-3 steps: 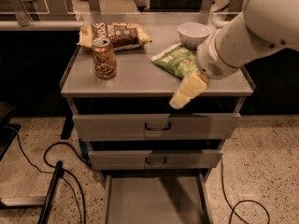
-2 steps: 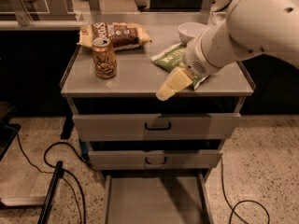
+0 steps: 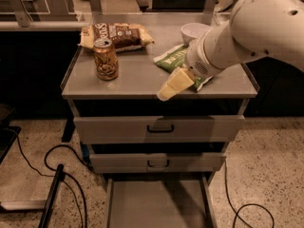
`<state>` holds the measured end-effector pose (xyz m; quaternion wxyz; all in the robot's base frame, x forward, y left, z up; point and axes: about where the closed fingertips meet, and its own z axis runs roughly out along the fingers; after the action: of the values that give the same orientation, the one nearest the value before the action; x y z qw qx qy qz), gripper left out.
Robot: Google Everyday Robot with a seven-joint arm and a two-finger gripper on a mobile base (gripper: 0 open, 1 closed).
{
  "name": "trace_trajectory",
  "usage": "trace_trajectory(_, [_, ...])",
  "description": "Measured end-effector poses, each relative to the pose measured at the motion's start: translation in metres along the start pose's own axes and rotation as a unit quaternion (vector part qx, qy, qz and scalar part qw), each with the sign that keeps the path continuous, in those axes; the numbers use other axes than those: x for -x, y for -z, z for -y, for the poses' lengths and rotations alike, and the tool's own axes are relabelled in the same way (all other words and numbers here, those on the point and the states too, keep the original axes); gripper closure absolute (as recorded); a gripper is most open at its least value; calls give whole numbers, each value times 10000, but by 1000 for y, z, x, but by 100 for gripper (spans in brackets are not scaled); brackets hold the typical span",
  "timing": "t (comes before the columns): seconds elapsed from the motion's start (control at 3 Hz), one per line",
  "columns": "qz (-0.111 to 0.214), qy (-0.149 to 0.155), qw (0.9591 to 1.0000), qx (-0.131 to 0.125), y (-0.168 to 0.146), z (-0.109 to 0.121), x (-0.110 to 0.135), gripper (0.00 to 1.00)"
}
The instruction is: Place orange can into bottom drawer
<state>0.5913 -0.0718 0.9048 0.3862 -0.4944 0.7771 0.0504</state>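
Camera view: small orange-brown metal can (image 3: 105,58) stands upright on the grey cabinet top (image 3: 137,80), left of the gripper (image 3: 170,85) and a bit farther back. Its long axis is vertical and the pull-tab faces up. The path between can and gripper looks bare, so my read is a straight leftward reach. A brown snack bag (image 3: 116,34) lies just behind the can, which could crowd a grasp from the far side. Gripper hovers over the front edge of the top; can't tell if it's released or clenched, and it holds nothing I can see. A green crinkly chip bag (image 3: 179,60) lies right behind it, a white bowl (image 3: 194,31) farther back-right. The grey metal bottom drawer (image 3: 156,203) is pulled open, well below the gripper.
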Motion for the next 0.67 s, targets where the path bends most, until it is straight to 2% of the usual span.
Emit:
trace_trajectory(0.33, [546,-2,9983,188,-26,-7,18,0])
trace_trajectory(0.67, [1049,-17,9935,436,-58,-11,41,0])
